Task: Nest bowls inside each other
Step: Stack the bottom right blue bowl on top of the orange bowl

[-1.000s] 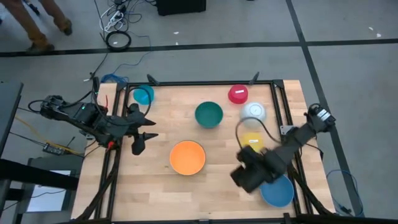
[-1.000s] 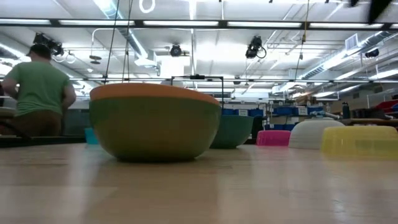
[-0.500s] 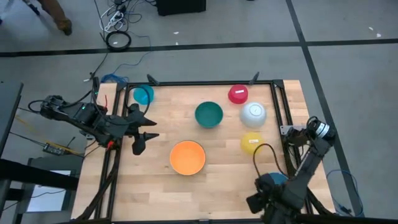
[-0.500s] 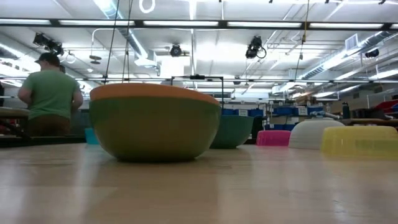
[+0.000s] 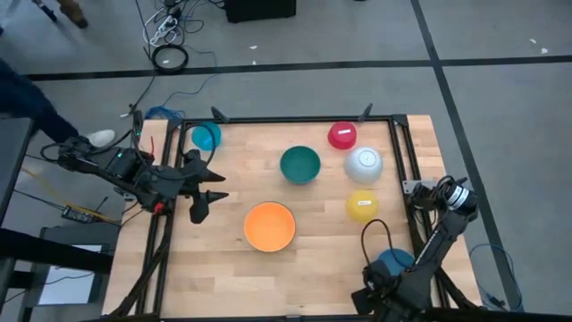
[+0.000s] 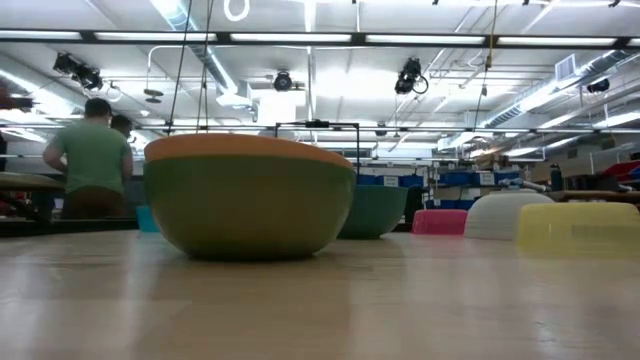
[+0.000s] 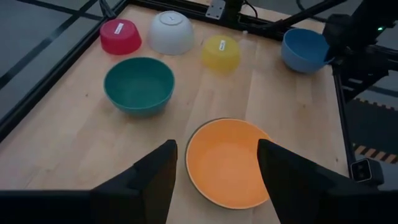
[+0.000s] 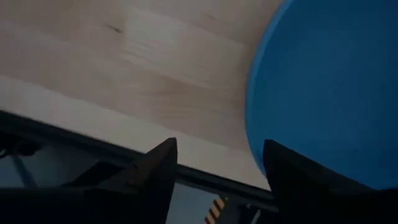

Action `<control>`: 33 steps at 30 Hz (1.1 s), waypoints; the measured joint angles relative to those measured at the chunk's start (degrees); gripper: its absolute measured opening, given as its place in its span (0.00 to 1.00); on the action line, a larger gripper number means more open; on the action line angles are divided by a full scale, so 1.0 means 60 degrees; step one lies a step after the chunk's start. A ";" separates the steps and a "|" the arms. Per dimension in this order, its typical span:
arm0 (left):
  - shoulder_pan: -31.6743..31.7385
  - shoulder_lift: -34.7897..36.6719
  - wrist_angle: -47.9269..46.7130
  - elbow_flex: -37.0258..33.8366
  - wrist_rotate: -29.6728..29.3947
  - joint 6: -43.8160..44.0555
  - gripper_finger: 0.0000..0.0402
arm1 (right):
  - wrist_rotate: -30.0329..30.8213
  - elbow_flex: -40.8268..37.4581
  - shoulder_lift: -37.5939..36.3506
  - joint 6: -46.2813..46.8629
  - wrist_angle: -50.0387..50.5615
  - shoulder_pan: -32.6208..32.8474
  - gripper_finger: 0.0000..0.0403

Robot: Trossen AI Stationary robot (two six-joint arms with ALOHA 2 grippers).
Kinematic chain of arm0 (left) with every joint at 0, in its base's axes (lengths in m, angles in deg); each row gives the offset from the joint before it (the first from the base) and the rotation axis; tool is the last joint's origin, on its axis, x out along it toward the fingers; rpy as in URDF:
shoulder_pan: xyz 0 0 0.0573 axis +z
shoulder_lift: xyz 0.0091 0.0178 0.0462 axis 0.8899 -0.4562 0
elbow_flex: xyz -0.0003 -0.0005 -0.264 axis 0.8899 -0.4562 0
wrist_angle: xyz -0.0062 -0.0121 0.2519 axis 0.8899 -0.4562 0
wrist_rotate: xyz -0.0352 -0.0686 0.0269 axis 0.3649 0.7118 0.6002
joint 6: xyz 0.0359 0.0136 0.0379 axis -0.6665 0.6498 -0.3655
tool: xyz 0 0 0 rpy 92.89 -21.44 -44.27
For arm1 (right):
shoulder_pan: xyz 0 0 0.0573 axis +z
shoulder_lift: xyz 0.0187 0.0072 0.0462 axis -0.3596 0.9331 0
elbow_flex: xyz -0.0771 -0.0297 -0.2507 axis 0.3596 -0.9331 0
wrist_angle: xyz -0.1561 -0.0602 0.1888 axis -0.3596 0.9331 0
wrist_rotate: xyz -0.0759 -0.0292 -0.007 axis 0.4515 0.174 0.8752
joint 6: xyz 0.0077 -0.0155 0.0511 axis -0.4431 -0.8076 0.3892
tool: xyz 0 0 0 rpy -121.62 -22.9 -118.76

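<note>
Nesting calls for lifting thin, smooth plastic bowls that look light and stiff but slippery, so I judge the rim the best place to pinch, one finger inside and one outside the wall. The orange bowl (image 5: 270,225) already sits in a green bowl (image 6: 248,210) near the middle of the tabletop (image 5: 232,268), mouth up; the teal bowl (image 5: 300,165) stands mouth up just beyond it. Red bowl (image 5: 342,135), white bowl (image 5: 365,162) and yellow bowl (image 5: 361,205) lie mouth down in a row toward the right side, offering no rim to grip until tipped over. A small light blue bowl (image 5: 206,136) rests at the far left corner, and the blue bowl (image 5: 396,263) sits at the near right corner. Beside it hangs the right gripper (image 5: 374,300), fingers apart, holding nothing. Over the left edge waits the left gripper (image 5: 207,185), fingers likewise spread and empty, aimed at the orange bowl.
</note>
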 joint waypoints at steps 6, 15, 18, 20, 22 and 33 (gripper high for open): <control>0.0000 0.0000 -0.0012 0.0000 0.0009 0.0000 0.58 | -0.0285 -0.0526 0.0006 0.0035 -0.0156 -0.0007 0.49; 0.0000 0.0000 0.0014 0.0000 0.0005 -0.0040 0.58 | -0.0833 -0.1257 0.0006 -0.1506 -0.1056 -0.0734 0.07; 0.0000 0.0020 -0.0007 0.0000 0.0005 -0.0106 0.58 | -0.0649 -0.1242 -0.0005 -0.2654 -0.1148 -0.1408 0.02; 0.0016 0.0087 -0.0059 0.0000 -0.0007 -0.0199 0.58 | -0.0394 -0.1135 -0.0005 -0.3639 -0.1125 -0.1951 0.01; 0.0019 0.0179 -0.0228 0.0000 -0.0128 -0.0169 0.58 | 0.0102 -0.0922 -0.0005 -0.4676 -0.1170 -0.2539 0.01; 0.0025 0.0558 -0.2015 0.0000 -0.0843 0.1026 0.50 | 0.1681 0.1714 -0.0002 -1.0138 -0.0732 -0.5350 0.00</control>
